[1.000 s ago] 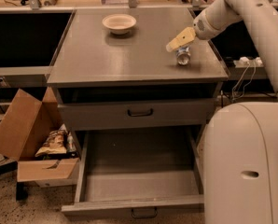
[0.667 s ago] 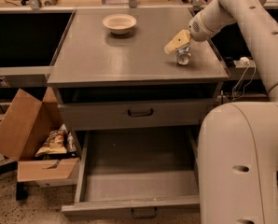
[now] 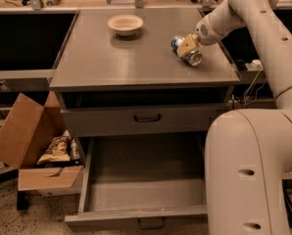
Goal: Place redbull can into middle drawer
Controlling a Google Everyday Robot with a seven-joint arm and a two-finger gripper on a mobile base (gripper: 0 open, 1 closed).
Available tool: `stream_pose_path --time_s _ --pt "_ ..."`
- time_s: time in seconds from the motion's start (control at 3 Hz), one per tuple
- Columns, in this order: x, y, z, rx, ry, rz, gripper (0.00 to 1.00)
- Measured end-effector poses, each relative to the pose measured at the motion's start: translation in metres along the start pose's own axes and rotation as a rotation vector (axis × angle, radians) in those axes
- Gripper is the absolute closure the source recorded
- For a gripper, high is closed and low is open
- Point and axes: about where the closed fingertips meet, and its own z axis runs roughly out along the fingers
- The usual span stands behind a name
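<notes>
Since the middle drawer [image 3: 141, 180] is pulled fully out at the bottom of the cabinet with a bare grey floor, it looks ready to take the can from above. The robot's pale base [image 3: 249, 175] stands just beside its right edge. To the left, an open cardboard box [image 3: 18, 141] holds snack bags. The upper drawer front [image 3: 111, 122] is closed. On the cabinet top [image 3: 121, 62], near the right edge, the gripper [image 3: 187, 46] is closing across the middle of the redbull can [image 3: 195, 58]. The can is slanted, silver end toward the front, apparently turned as the gripper closes. The cream bowl [image 3: 125, 24] sits well apart at the back. A second ago the can lay on its side under the fingers; bowl and drawer are unchanged
</notes>
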Motion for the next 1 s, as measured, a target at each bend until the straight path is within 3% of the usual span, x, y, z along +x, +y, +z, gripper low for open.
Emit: stream_pose_path --time_s 0.33,0.67,1.0 --pt "-0.008 0.010 -0.019 -0.066 -0.066 -0.064 0.88" --pt "-0.026 0.034 -0.062 -0.156 -0.201 -0.215 1.00" --pt "-0.038 0.067 -0.092 -0.249 -0.306 -0.405 1.00"
